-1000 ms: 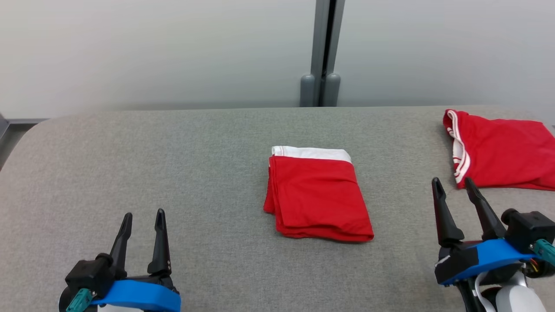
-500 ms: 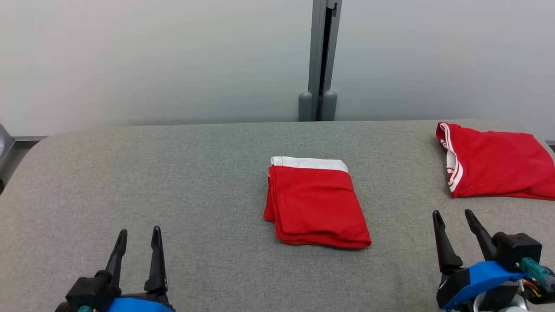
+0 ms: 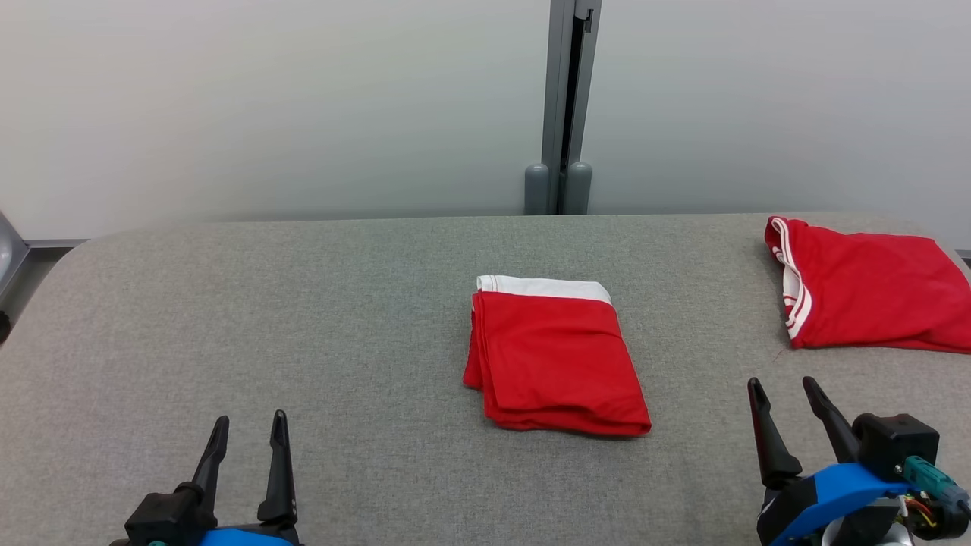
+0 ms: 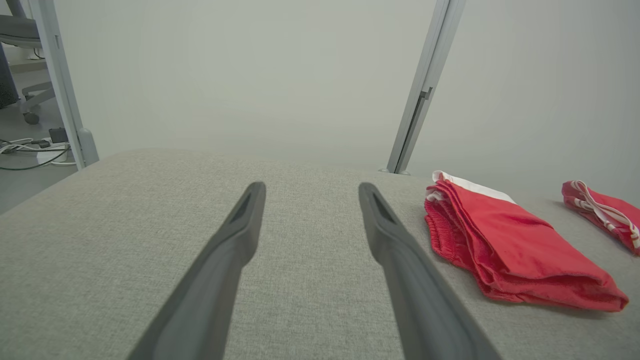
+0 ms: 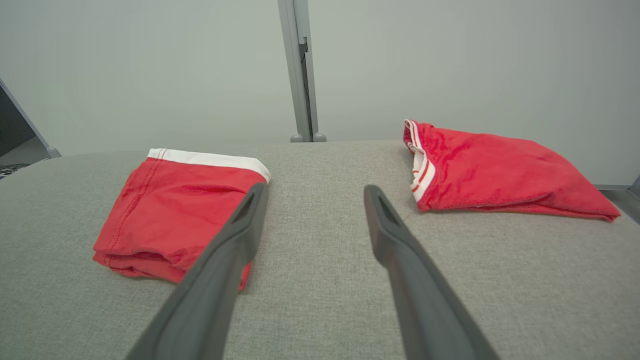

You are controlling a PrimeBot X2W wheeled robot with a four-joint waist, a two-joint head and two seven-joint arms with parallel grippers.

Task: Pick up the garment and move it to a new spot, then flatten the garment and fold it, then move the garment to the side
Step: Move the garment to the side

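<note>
Left gripper (image 3: 250, 416): jaws released, empty | right gripper (image 3: 780, 381): released, empty | folded garment (image 3: 554, 356): untouched | left wrist view: floor cables (image 4: 20, 147)

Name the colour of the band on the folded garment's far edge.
White band, clearest in the right wrist view.

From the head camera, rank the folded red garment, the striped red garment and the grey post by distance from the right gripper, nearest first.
From the right gripper:
1. striped garment, just ahead, far right
2. folded garment, table centre
3. grey post, behind the table
</note>
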